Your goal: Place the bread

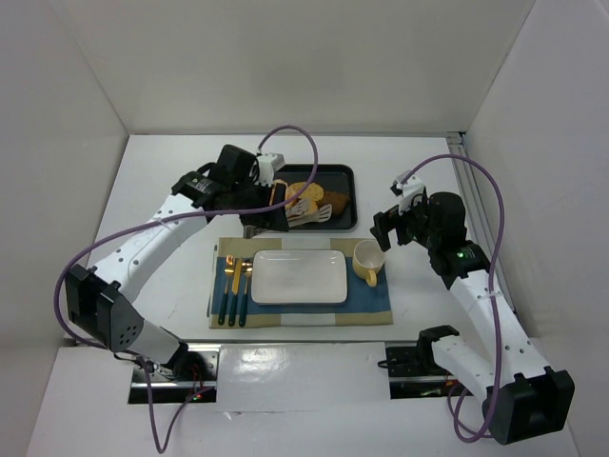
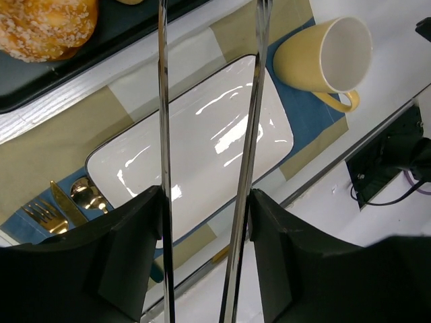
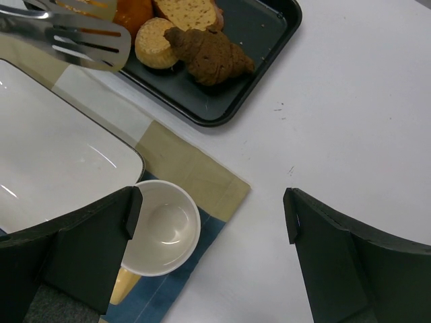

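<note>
A white table [image 3: 350, 101] walled by white panels carries a black tray [image 3: 269, 40] at its back. In the tray, the bread [image 3: 210, 55] lies at the right end of the pastries. Its long axis runs roughly along the tray's long side, and one end touches a pale round roll [image 3: 155, 44]. It is dark brown, lumpy and croissant-like. A tan slice [image 3: 188, 12] and an orange bun [image 2: 40, 27] share the tray. On a mat [image 3: 195, 168] sit a white plate [image 2: 202, 148] and a yellow cup [image 2: 323, 54]. The left gripper [image 2: 205, 262] clamps metal tongs [image 2: 163, 134], their arms narrowly parted and their tips at the tray's near edge. The right gripper [image 3: 209, 256] hangs wide open beside the cup.
</note>
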You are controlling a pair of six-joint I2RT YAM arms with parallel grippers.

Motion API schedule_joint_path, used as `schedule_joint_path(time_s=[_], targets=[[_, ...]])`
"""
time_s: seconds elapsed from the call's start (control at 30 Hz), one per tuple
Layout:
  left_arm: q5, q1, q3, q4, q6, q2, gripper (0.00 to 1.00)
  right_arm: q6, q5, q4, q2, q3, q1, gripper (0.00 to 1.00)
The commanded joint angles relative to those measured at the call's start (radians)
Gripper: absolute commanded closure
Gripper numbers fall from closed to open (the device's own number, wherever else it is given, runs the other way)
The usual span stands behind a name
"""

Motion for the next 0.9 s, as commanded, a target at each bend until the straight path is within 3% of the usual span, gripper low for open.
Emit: schedule_joint_path(time_s=[0.0,0.57,0.87], targets=[[0.011,-0.016,0.051,0.03,0.008,0.016,0.34,-0.009,-0.012,-0.002,-0.029,0.012,0.007,0.0],[-0.163,-0.057,0.131,0.04,-0.001,0.142,0.34,-0.009,-0.012,-0.011,-0.029,0.012,0.007,0.0],[-0.163,-0.057,0.211,0.04,0.017,0.246,0.34,-0.009,-0.012,-0.011,-0.029,0.012,0.007,0.0]])
